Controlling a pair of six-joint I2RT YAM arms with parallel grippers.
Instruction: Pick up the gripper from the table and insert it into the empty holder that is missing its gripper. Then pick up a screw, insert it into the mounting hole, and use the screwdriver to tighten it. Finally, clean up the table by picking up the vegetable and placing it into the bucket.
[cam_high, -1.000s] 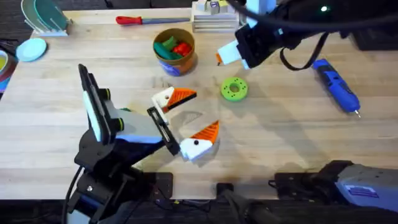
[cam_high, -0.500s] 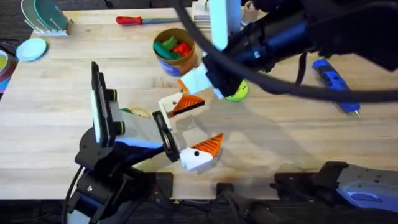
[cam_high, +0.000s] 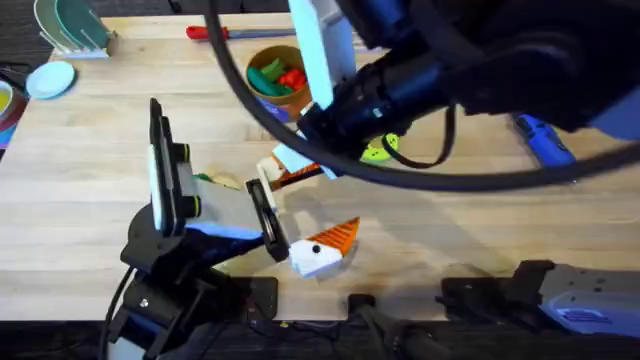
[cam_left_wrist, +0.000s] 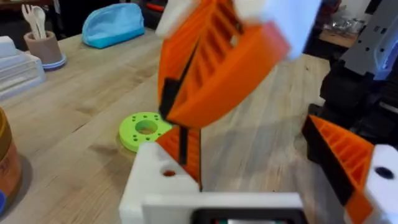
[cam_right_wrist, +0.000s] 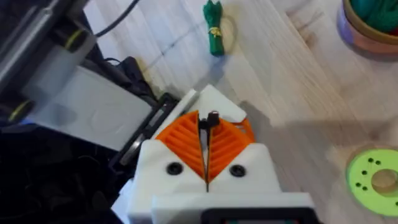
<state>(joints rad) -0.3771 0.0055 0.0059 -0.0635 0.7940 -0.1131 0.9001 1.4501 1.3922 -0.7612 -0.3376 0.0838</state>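
While the right gripper (cam_right_wrist: 207, 144) hangs over mid-table, pads clenched on a small dark screw (cam_right_wrist: 211, 118), it sits just above the holder (cam_high: 268, 163) on the left gripper (cam_high: 300, 215), whose jaws are spread wide. Green ring (cam_high: 379, 149) just beside. Vegetable (cam_right_wrist: 214, 28) lies near. Bucket (cam_high: 285, 95) and screwdriver (cam_high: 540, 140) near far edge; front-right table (cam_high: 470, 230) bare.

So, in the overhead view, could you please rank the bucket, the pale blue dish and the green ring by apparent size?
1. The bucket, largest, though the right arm covers one side.
2. The pale blue dish.
3. The green ring, smallest as seen, but it is partly hidden under the arm, so this place is unsure.
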